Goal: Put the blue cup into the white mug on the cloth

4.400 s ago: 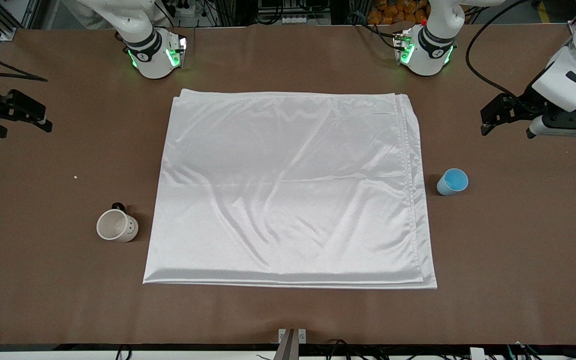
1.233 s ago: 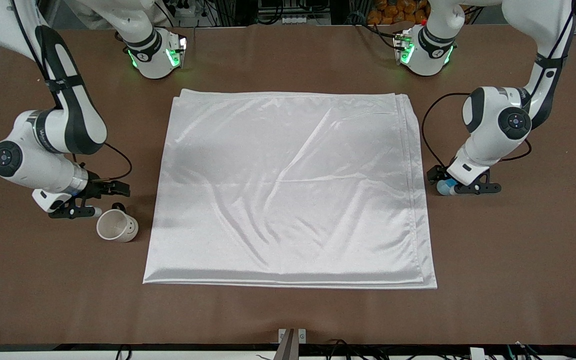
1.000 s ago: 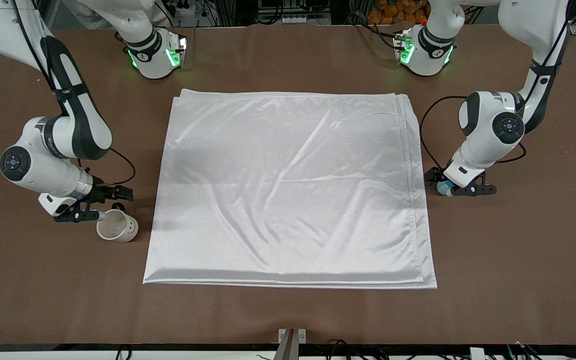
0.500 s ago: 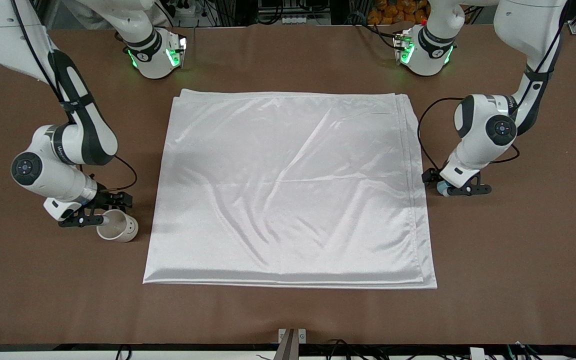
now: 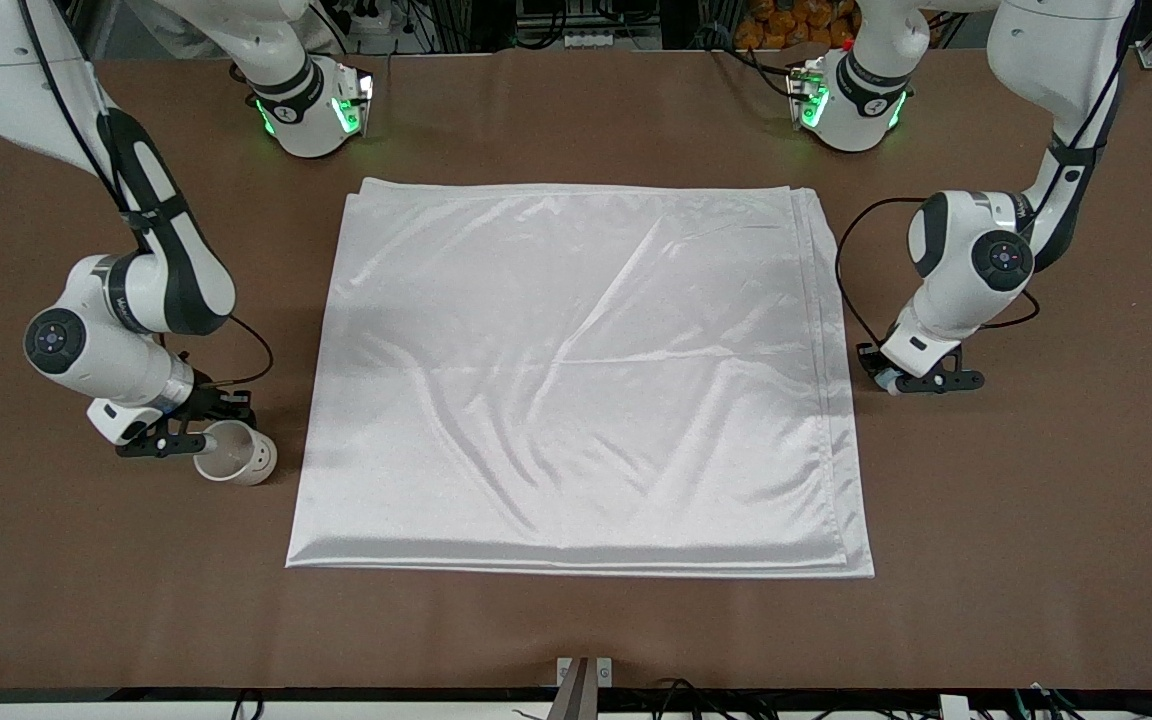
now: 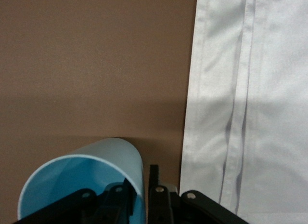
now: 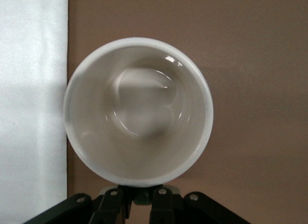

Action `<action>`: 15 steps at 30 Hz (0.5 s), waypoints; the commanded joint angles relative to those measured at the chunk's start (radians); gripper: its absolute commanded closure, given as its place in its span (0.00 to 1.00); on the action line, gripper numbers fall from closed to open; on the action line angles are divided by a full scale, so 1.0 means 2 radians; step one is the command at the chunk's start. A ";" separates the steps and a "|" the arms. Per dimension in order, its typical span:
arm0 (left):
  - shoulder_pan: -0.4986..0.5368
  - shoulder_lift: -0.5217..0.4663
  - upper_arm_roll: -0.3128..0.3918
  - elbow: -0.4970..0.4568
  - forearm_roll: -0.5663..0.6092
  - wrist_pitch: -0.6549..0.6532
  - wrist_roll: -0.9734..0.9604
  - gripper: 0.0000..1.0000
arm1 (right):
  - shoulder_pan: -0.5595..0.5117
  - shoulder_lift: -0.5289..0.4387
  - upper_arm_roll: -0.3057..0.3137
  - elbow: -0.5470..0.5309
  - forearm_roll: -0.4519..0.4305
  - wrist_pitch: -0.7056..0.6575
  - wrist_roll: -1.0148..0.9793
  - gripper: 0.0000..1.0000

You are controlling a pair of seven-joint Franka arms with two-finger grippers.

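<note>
Two cups, one cloth, two grippers. White mug (image 5: 235, 458) stands on the bare table just off the cloth's (image 5: 576, 370) edge toward the right arm's end; right gripper (image 5: 198, 430) is clamped on its rim. Blue cup (image 6: 82, 183) sits off the cloth's edge at the left arm's end, left gripper (image 5: 898, 378) pinching its wall.

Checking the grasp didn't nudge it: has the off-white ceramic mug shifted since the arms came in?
No. The off-white ceramic mug sits at the same spot beside the shiny white cloth's edge.
</note>
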 commanded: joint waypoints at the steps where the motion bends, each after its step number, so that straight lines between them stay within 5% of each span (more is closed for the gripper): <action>1: 0.006 0.001 0.000 0.004 0.013 0.006 -0.003 1.00 | -0.002 -0.021 0.005 0.009 -0.007 -0.016 -0.003 1.00; 15: 0.013 -0.019 0.000 0.016 0.015 0.003 0.001 1.00 | 0.009 -0.056 0.040 0.076 0.001 -0.129 0.006 1.00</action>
